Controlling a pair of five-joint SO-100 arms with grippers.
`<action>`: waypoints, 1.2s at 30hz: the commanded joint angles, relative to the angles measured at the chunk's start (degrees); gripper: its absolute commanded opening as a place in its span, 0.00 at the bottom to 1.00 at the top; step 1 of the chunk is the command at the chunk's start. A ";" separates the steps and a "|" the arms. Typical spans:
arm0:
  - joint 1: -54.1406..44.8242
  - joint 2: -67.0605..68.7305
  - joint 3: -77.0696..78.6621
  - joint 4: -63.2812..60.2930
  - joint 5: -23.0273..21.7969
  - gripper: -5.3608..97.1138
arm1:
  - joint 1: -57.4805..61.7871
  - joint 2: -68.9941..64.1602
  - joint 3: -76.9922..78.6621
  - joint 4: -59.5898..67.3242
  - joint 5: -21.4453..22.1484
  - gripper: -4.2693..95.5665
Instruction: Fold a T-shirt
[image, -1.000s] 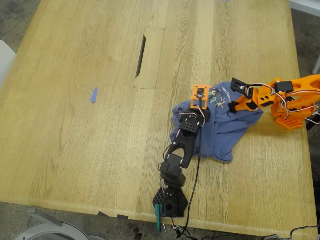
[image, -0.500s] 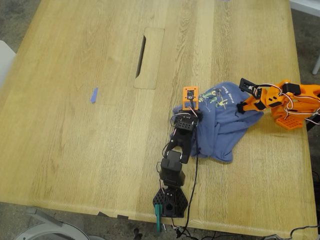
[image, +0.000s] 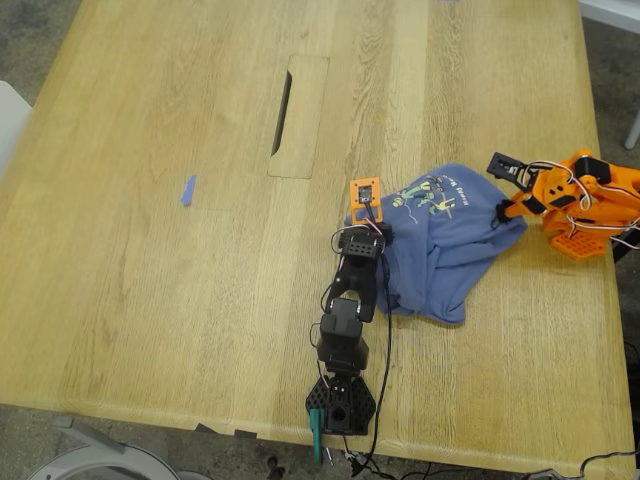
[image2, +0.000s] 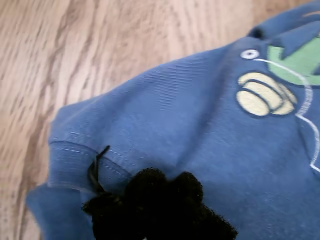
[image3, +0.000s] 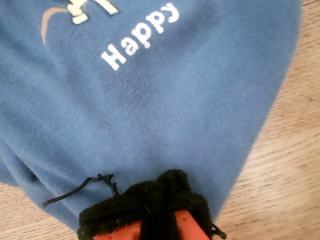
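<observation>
The slate-blue T-shirt (image: 440, 250) lies bunched on the wooden table (image: 150, 300) toward the exterior view's right, print facing up. My first gripper (image: 380, 232), on the black arm, rests shut on the shirt's edge at the exterior view's left. In the first wrist view its black padded fingertips (image2: 155, 200) rest on the T-shirt (image2: 200, 125) near a stitched hem, beside the green-and-yellow print. My second gripper (image: 503, 212), on the orange arm, rests shut on the opposite edge. Its padded tips (image3: 155, 200) press on the T-shirt (image3: 150, 100) below the word "Happy".
A small blue tape scrap (image: 187, 190) lies on the table toward the exterior view's left. An inset panel with a dark slot (image: 283, 110) sits at the middle rear. The black arm's base (image: 340, 400) stands at the near edge, the orange arm's base (image: 590, 225) at the exterior view's right edge.
The black arm has slid over the shirt toward the exterior view's left while the orange arm drew back toward the right. The shirt now shows more of the print.
</observation>
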 joint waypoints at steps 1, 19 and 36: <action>-4.92 0.09 -0.88 0.44 -0.26 0.05 | 1.49 0.09 -3.43 0.97 0.18 0.04; -10.90 3.08 -18.81 10.99 -0.09 0.06 | 13.71 -17.49 -22.24 -4.75 -3.16 0.04; 21.71 6.68 -19.69 21.01 -0.26 0.05 | 1.93 -45.35 -20.39 -44.82 -5.80 0.04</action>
